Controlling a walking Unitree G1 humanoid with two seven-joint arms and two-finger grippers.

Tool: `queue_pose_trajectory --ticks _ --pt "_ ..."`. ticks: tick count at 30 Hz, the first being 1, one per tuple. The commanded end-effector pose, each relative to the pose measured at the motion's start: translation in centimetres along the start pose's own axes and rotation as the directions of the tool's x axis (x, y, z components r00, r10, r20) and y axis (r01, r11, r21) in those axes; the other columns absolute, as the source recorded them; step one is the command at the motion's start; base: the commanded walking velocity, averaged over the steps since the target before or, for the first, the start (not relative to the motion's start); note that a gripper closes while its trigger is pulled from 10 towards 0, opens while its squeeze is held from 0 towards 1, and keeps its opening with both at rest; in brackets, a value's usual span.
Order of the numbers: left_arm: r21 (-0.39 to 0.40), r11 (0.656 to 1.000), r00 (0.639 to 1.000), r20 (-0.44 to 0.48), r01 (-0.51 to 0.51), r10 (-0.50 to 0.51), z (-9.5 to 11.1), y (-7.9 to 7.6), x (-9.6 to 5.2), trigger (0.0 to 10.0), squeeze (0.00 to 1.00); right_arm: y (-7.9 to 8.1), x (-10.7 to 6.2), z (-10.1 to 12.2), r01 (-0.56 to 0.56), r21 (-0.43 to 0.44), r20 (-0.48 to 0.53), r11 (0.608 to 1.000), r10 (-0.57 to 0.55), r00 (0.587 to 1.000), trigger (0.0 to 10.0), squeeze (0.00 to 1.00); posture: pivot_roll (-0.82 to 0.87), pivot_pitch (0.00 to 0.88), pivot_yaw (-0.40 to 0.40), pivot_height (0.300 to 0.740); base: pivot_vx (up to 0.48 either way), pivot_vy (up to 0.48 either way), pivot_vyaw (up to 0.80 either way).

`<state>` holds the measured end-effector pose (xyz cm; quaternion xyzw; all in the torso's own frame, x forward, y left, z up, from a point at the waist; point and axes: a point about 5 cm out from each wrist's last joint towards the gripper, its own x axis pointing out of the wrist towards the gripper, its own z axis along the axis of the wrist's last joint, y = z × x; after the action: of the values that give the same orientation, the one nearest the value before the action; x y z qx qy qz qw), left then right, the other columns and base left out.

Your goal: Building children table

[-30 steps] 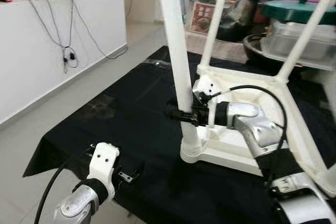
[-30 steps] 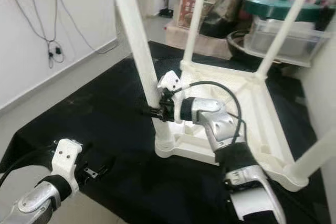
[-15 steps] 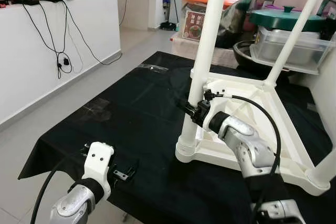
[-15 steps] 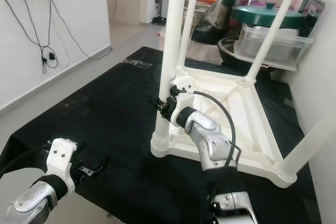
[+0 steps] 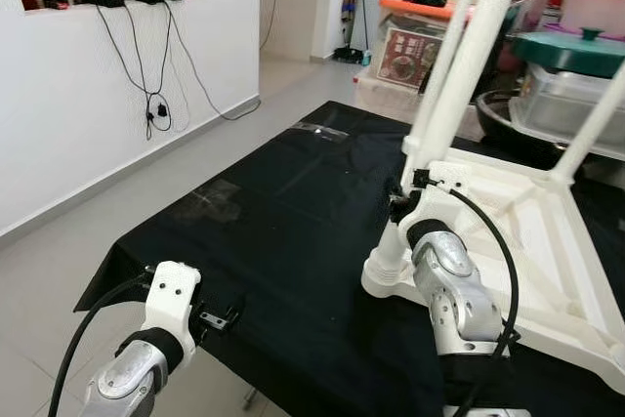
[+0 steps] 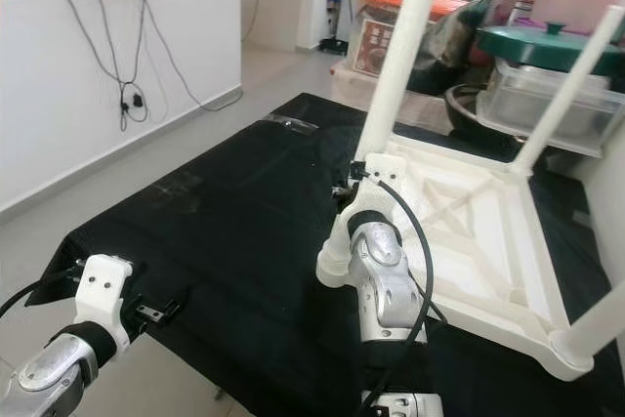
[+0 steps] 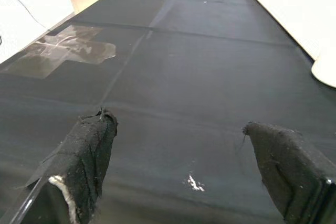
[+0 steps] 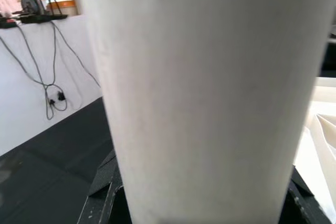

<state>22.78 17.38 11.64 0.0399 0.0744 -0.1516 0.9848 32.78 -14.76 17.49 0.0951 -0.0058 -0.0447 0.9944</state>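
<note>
Leg-fitting step: right tool point(image 5: 398, 210) clamped on white leg point(image 5: 457, 95) at upturned table's point(image 5: 532, 231) corner socket; next, press home; left tool point(image 7: 184, 166) open, idle.

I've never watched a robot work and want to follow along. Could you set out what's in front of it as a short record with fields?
Work surface: table under a black cloth
Being built: white table top, lying upside down on the cloth
Legs: several white legs pointing upward
Nearest leg: leg leaning, its foot in the corner socket
Right gripper: against that leg low down, fingers either side of it
Left gripper: open, low over the cloth's near edge, holding nothing
Behind: green-lidded pot, clear storage boxes
</note>
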Motion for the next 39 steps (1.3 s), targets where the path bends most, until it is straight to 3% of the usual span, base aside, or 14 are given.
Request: queue_pose_trajectory --ticks 1,8,10,15,24,25,26,27,39 --pt "0.005 1.0 1.0 -0.018 0.001 -0.001 -0.3 0.0 0.2 10.0 0.0 -2.3 -0.6 -1.6 0.141 0.079 -0.07 0.987 -0.135 0.988 10.0 0.0 0.11 0.0 -0.068 0.74 0.0 0.0 0.0" --pt "0.006 1.0 1.0 -0.026 -0.004 0.004 -0.4 0.1 0.2 10.0 0.0 -1.4 -1.2 -1.7 0.126 0.079 -0.076 0.989 -0.12 0.99 10.0 0.0 0.11 0.0 -0.065 0.74 0.0 0.0 0.0" --pt "0.008 1.0 1.0 -0.03 0.001 -0.001 -0.4 0.2 0.3 10.0 0.0 -0.3 -1.0 -1.0 0.07 0.087 -0.05 0.994 -0.066 0.997 10.0 0.0 0.1 0.0 -0.057 0.74 0.0 0.0 0.0" --pt "0.008 1.0 1.0 -0.031 0.008 -0.007 -0.5 0.1 0.5 10.0 0.0 0.5 -1.1 -0.6 0.014 0.088 -0.043 0.996 -0.01 0.999 10.0 0.0 0.1 0.0 -0.054 0.74 0.0 0.0 0.0" --pt "0.011 1.0 0.999 -0.034 0.012 -0.012 -0.5 0.1 0.6 10.0 0.0 0.8 -1.3 -0.5 -0.01 0.092 -0.048 0.996 0.014 0.999 10.0 0.0 0.1 0.0 -0.055 0.74 0.0 0.0 0.0" --pt "0.011 1.0 0.999 -0.035 0.014 -0.013 -0.6 0.0 0.6 10.0 0.0 0.9 -1.3 -0.1 -0.026 0.095 -0.029 0.995 0.029 0.999 10.0 0.12 0.09 0.0 -0.054 0.74 0.0 0.0 0.0" --pt "0.011 1.0 0.999 -0.035 0.014 -0.013 -0.6 0.0 0.6 10.0 0.0 0.9 -1.3 -0.1 -0.026 0.095 -0.029 0.995 0.029 0.999 10.0 0.12 0.09 0.0 -0.054 0.74 0.0 0.0 0.0" --pt "0.011 1.0 0.999 -0.035 0.015 -0.015 -0.6 0.0 0.6 10.0 0.0 1.0 -1.3 0.3 -0.041 0.099 -0.009 0.994 0.042 0.999 10.0 0.97 0.09 0.0 -0.053 0.74 0.0 0.0 0.0" --pt "0.016 1.0 0.999 -0.039 0.023 -0.022 -0.8 0.1 0.8 10.0 0.0 0.7 -1.0 2.0 -0.068 0.088 0.051 0.994 0.063 0.997 10.0 1.0 0.08 0.0 -0.044 0.74 0.0 0.0 0.0"
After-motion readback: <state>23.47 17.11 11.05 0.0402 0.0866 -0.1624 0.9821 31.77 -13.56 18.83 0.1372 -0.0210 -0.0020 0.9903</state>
